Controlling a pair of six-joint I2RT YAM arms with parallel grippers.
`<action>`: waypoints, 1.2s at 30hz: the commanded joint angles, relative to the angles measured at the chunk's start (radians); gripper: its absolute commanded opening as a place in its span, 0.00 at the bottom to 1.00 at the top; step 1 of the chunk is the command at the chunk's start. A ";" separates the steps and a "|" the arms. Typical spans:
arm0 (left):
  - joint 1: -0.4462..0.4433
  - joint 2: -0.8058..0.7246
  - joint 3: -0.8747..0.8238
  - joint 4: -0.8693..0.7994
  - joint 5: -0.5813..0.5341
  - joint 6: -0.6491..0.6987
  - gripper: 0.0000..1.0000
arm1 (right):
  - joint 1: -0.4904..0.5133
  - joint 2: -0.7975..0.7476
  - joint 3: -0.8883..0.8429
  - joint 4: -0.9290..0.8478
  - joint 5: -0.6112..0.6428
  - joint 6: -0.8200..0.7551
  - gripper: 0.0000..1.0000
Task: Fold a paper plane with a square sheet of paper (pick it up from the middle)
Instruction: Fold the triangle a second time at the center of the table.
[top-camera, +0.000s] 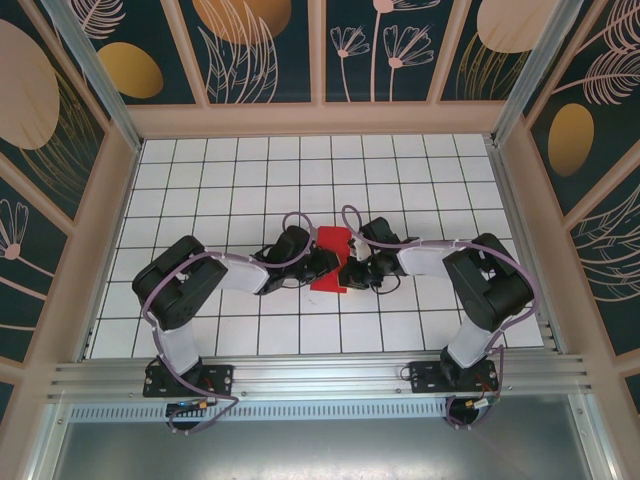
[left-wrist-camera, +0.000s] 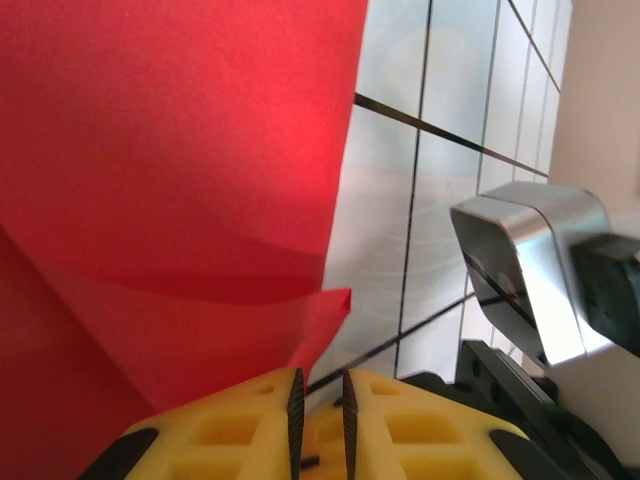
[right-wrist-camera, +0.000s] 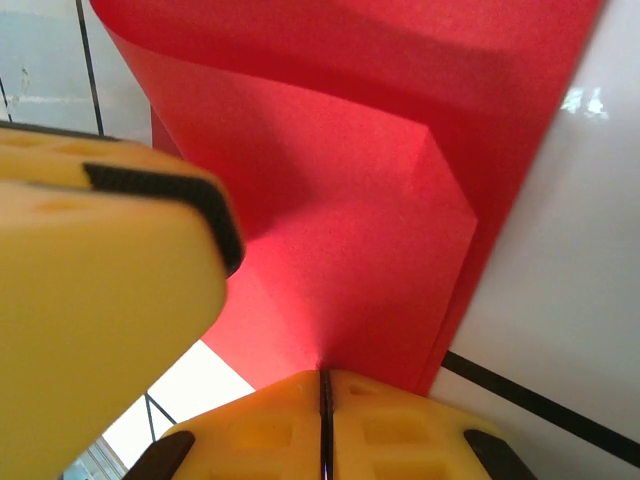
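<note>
On the table (top-camera: 200, 200), about mid-way across the white grid, the sheet (top-camera: 331, 250) sits between the 2 arms, already bent into curved layers rather than lying flat, so my judgement is that an early fold is in hand and the dart is far from done. The right gripper (right-wrist-camera: 323, 400) has its jaws pressed together on the sheet's near edge, the red paper running straight into the seam, which makes it the anchor. The left gripper (left-wrist-camera: 320, 400) has its jaws a narrow slot apart, and a loose flap (left-wrist-camera: 300, 320) of the sheet points down toward that slot; I see no firm pinch there. To do this step well, the left jaws should take the flap squarely, close to its corner, before anything is moved. The right should hold its place without pulling, since thin paper stretched between 2 grips could tear or slip. The flap should then be carried over so its edge meets the opposite edge evenly. The bend is soft now, so the layers should be set down on the table and pressed along 1 line to make a sharp crease. Working slowly matters, because the 2 grippers are nearly touching and a finger could crumple the sheet.
</note>
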 joint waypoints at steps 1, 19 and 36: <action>-0.006 0.026 0.027 -0.084 -0.072 -0.016 0.19 | -0.002 0.028 -0.028 -0.043 0.077 0.005 0.10; 0.017 0.046 0.055 -0.161 -0.186 0.055 0.20 | -0.002 0.025 -0.051 -0.077 0.115 -0.006 0.06; 0.086 0.033 0.076 -0.212 -0.214 0.091 0.23 | -0.003 0.020 -0.052 -0.083 0.109 -0.015 0.05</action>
